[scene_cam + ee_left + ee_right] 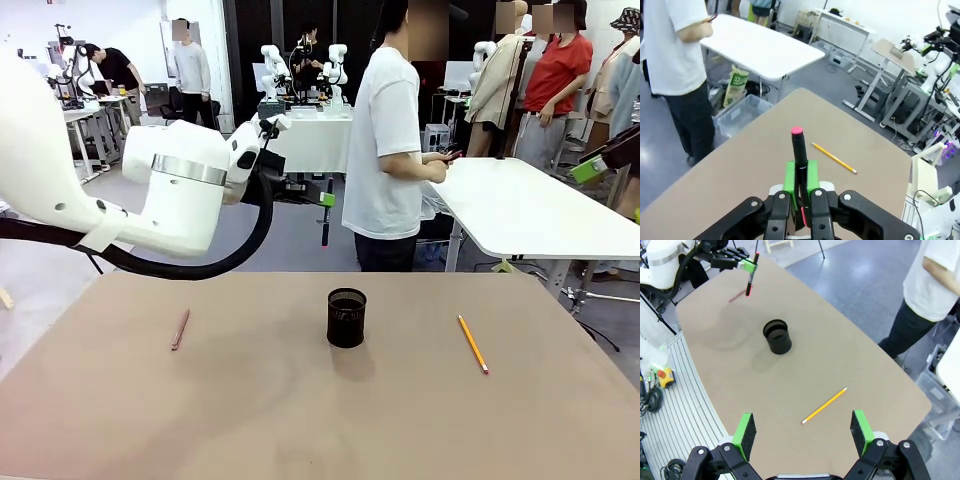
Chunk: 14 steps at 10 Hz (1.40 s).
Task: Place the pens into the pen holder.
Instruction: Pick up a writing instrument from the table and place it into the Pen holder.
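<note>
Gripping the black pen (pixel 798 145) in the closed left end effector (pixel 800 170), with the pink tip sticking out past the green pads.

Above the worktop (pixel 300 420), in the upper left of the right wrist frame, well apart from the pen holder (pixel 346 318). Standing upright at the centre of the front frame, that holder. Lying flat to its left, the reddish-brown pen (pixel 180 328). Lying flat to its right, the yellow pencil (pixel 473 343). Spread wide and gripping nothing at the bottom of its own frame, the right end effector (pixel 805 432).
</note>
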Motion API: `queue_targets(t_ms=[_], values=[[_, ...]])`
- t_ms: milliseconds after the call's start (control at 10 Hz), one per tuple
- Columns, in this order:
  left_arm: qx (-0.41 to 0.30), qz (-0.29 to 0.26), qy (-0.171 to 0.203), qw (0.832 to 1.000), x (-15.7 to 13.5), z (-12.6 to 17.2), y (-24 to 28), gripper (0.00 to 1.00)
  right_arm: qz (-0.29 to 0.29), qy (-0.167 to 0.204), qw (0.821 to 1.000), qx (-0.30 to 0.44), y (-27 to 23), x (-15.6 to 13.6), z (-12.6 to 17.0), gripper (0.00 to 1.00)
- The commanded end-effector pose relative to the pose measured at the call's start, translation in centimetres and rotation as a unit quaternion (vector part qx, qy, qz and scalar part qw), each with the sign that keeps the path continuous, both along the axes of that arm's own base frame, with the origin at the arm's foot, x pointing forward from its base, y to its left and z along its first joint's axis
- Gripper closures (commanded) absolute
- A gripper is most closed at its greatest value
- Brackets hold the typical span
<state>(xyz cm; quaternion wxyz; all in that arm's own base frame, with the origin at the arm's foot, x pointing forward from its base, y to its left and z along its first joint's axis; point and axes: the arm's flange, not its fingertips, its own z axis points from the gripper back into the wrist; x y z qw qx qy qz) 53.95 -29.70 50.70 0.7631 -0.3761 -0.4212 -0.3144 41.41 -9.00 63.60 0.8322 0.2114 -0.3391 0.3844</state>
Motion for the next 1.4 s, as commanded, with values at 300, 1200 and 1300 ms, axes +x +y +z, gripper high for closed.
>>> queue_targets(t_ms=[300,1200,1300], values=[[0.033,-0.027,-0.024,0.999,0.5,-0.8,-1.0,1.00,0.001,-0.002,1.000,0.001,0.0,0.0,0.1,0.00],[-0.043,-0.215,-0.099,0.971,-3.0,-1.6,3.0,1.00,0.001,-0.002,1.000,0.001,0.0,0.0,0.1,0.00],[-0.042,-0.218,-0.094,0.970,-3.2,-0.9,4.2,1.00,0.001,-0.002,1.000,0.001,0.0,0.0,0.1,0.00]])
